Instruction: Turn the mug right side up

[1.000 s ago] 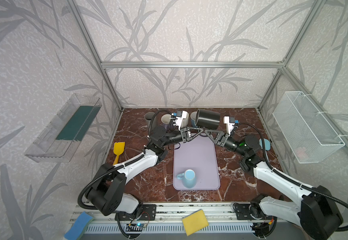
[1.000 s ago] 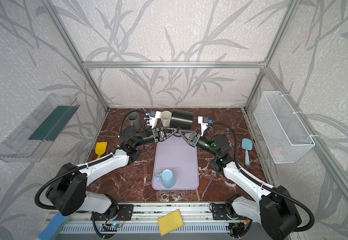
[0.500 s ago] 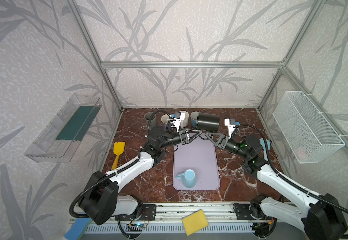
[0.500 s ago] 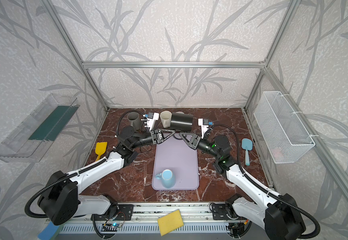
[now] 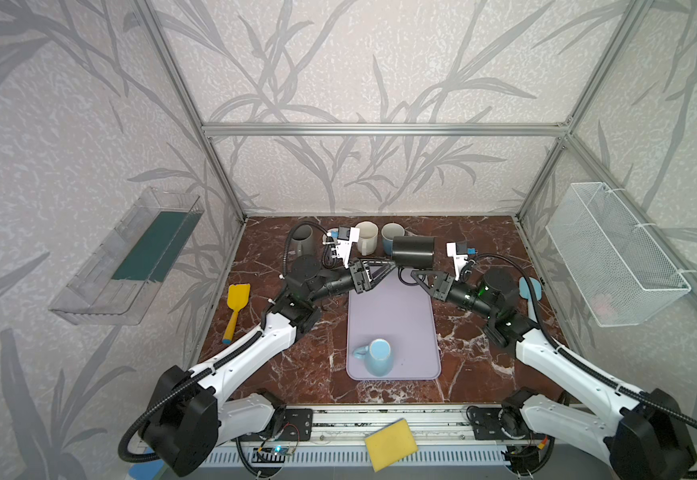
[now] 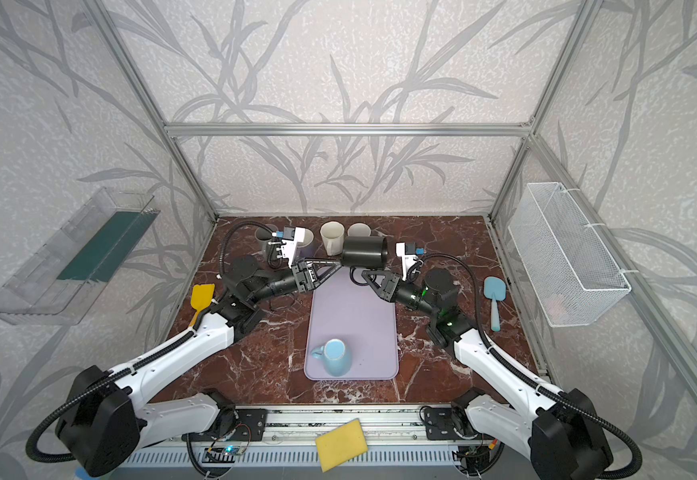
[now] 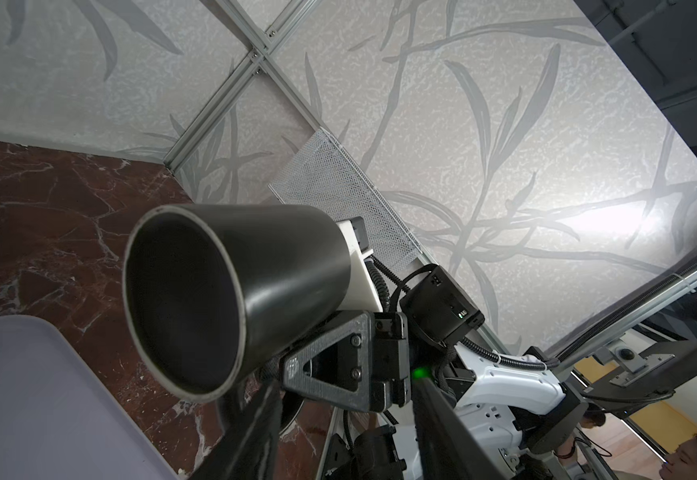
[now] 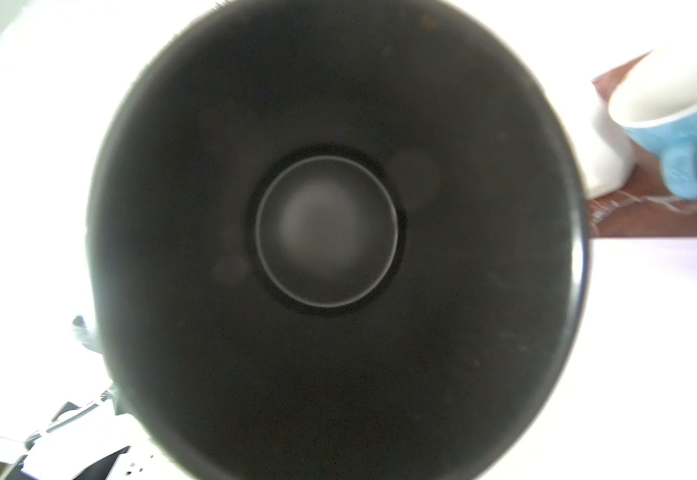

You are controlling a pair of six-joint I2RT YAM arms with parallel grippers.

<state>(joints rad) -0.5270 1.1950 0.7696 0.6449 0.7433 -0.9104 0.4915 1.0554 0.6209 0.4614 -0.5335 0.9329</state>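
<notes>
Black mug end-on filling frame, blue mug at edge

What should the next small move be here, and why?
Probably roll the right gripper so the black mug turns mouth-up: it hangs sideways over the far end of the mat, held by its handle, while the left gripper stands open beside it.

The sideways mug hangs over the far end of the mat, a second mug on its near end.

The black mug is lower; left hand has opened and released it
</notes>
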